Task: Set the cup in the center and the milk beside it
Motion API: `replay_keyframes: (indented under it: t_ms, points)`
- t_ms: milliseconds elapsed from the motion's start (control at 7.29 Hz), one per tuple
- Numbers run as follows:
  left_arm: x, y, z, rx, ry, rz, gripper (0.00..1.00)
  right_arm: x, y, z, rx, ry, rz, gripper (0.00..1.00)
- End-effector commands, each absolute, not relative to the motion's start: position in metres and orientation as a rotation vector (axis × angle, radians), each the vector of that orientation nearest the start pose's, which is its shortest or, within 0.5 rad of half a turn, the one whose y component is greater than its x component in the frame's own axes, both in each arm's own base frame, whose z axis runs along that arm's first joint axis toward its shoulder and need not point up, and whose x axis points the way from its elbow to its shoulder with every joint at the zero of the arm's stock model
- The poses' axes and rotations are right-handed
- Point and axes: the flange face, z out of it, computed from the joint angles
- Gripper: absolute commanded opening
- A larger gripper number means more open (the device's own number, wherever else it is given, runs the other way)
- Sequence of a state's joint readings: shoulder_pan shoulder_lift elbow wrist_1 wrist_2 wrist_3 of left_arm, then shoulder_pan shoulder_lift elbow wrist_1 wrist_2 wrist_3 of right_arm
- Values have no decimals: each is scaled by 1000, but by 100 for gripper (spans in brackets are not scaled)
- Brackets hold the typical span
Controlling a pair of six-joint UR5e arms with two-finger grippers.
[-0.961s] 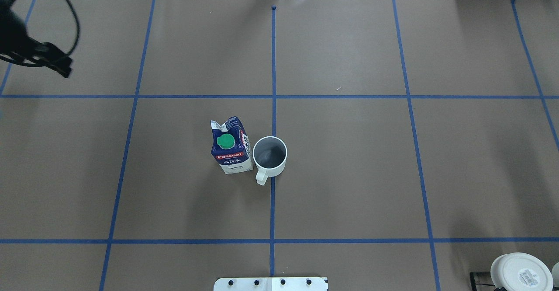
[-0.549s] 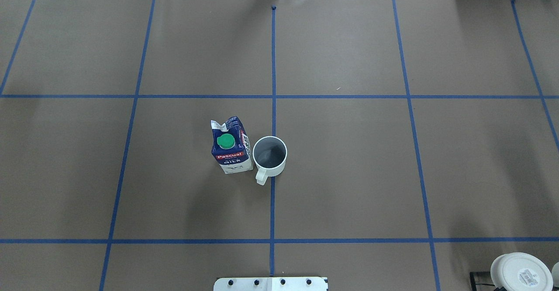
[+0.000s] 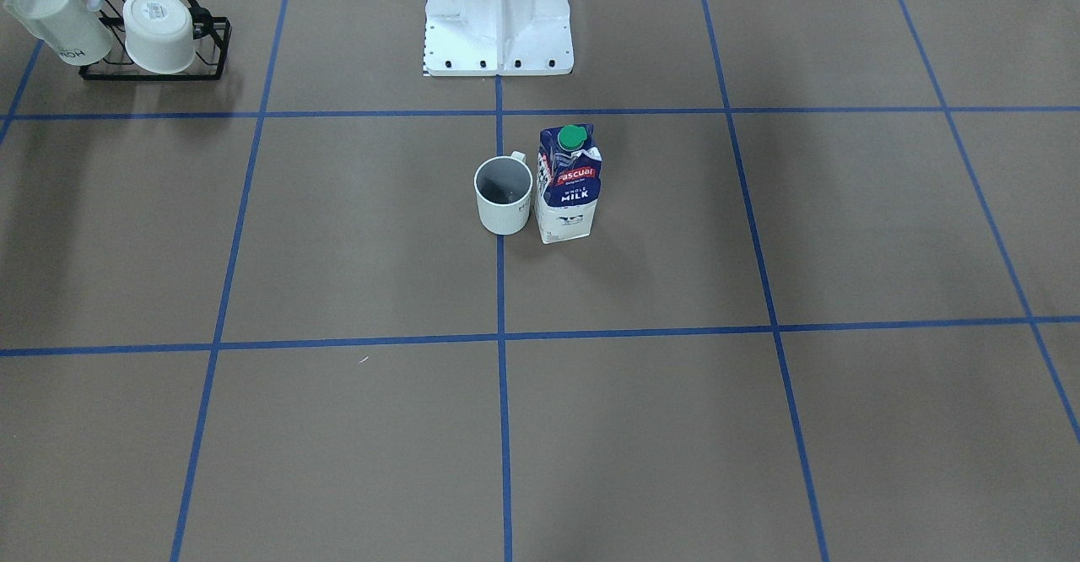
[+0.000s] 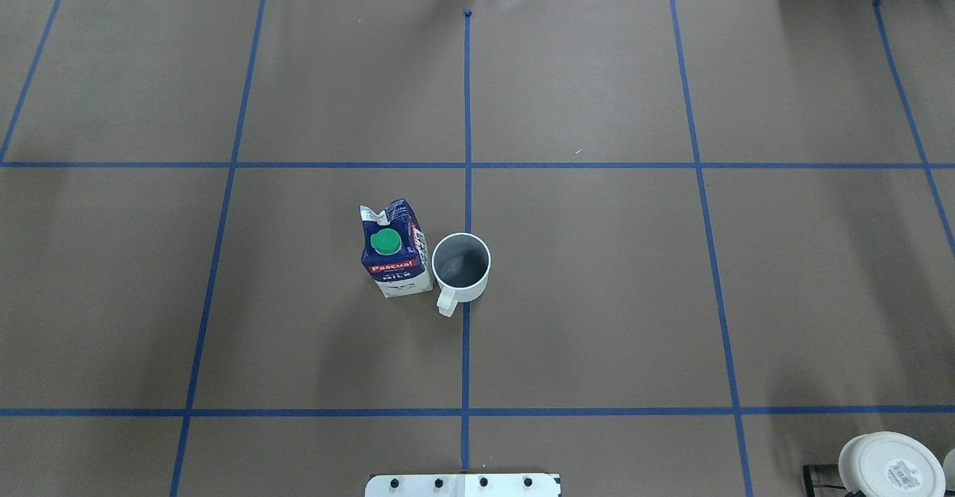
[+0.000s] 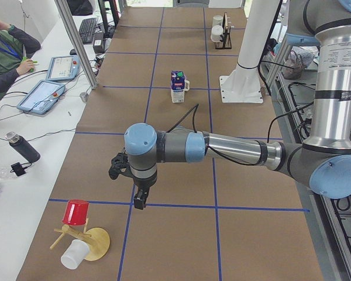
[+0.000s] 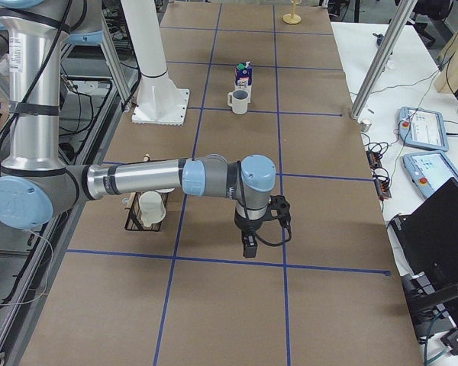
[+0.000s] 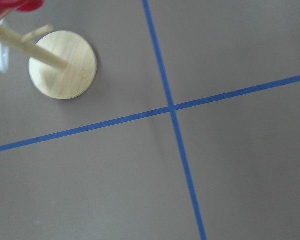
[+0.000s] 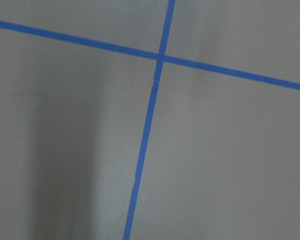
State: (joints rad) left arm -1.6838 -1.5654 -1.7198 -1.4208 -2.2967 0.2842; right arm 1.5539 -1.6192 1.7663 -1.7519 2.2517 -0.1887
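Note:
The white cup (image 4: 462,262) stands upright on the middle blue tape line of the center (image 4: 582,288), handle toward the robot. The milk (image 4: 395,251) stands upright close beside it, on the robot's left. Both also show in the front view, cup (image 3: 504,195) and milk (image 3: 569,184). Neither gripper is near them. The left gripper (image 5: 139,202) hangs over a tape crossing at the table's left end. The right gripper (image 6: 249,248) hangs over a tape line at the right end. I cannot tell whether either is open or shut.
A black rack (image 3: 152,72) with two white cups stands near the robot's base (image 3: 498,13). A wooden mug tree (image 5: 85,240) with a red cup stands at the left end; its round base shows in the left wrist view (image 7: 63,65). An operator (image 5: 6,52) sits beside tablets.
The left arm, seen at the overhead view's top left one second ago, has left that view. The cup and the milk have not moved.

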Motion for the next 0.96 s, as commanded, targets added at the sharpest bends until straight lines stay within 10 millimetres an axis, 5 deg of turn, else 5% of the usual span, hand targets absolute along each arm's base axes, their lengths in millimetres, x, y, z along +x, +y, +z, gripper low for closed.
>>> replay_keyframes:
  t_ms: [0,412,824]
  points:
    - [-118,-449,645,69,728,135,98,62,-493,613,23,-684,-187,100]
    - [-114,-423,663,146,747,161,98,62,-486,620,33,-683,-195,100]
    - [-114,-426,658,164,744,175,98,62,-485,617,37,-685,-193,100]
